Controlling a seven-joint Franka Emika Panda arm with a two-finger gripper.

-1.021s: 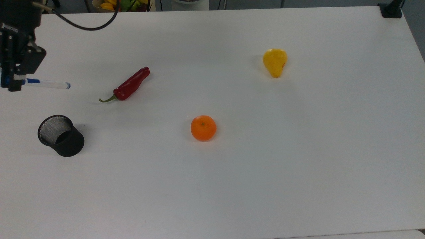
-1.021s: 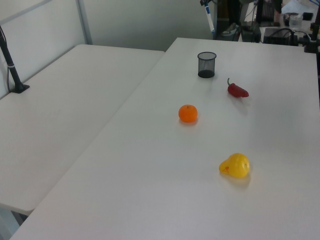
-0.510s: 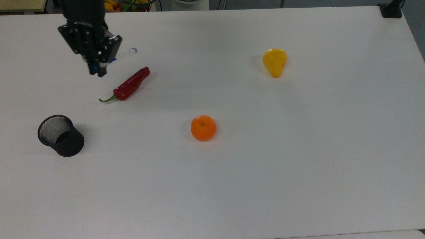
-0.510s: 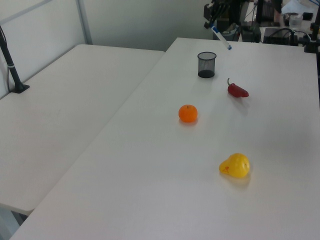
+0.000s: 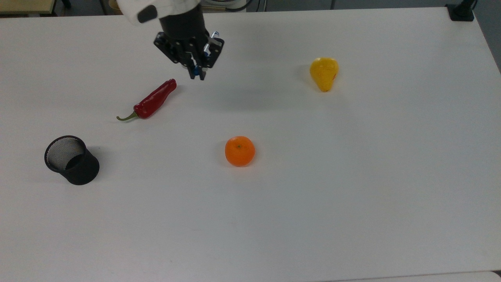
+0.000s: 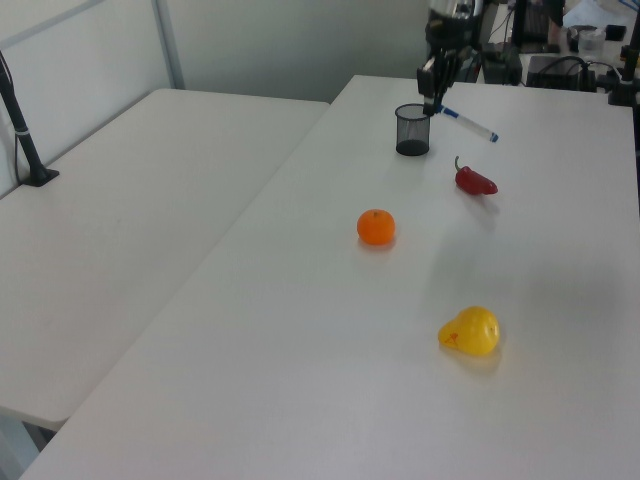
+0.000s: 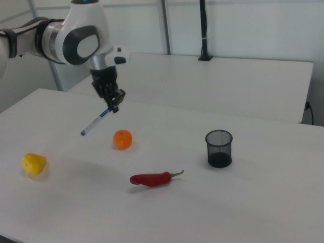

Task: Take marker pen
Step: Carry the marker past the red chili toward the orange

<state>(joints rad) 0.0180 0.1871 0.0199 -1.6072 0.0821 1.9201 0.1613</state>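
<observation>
**Marker pen up off the desk, held in the jaws**

From the top view, the gripper [image 5: 197, 72] hung above the white desk [image 5: 352, 176], just past the fat end of the red chilli [image 5: 150, 100] toward the top view's right. The jaws were closed on the marker pen [image 5: 206, 46], pinching it near its blue cap; the barrel poked out past the gripper body toward the desk's far edge. The black mesh cup [image 5: 71, 159] stood well apart at the top view's left, the orange [image 5: 239, 150] sat near the middle, and the yellow pear [image 5: 324, 73] lay off toward the top view's right.

Over to the left view: the gripper [image 6: 431, 103] pointed down, above the mesh cup [image 6: 413, 129] as seen from here. The marker pen [image 6: 467, 123] stuck out from it at a slant, white barrel running down toward the left view's right, clear of the desk [image 6: 300, 400]. The chilli [image 6: 475, 180] lay just below the pen's free end in this view, the orange [image 6: 376, 227] and the pear [image 6: 469, 331] nearer the camera.

And the right view: the arm reached in from the right view's left, gripper [image 7: 114, 106] clamped on the pen [image 7: 95, 122], which slanted down toward the right view's left, its tip in the air above the desk [image 7: 263, 202]. The orange [image 7: 122, 139] sat just beside that line, the pear [image 7: 33, 164] far left, the chilli [image 7: 152, 178] in front, the cup [image 7: 218, 148] to the right.
</observation>
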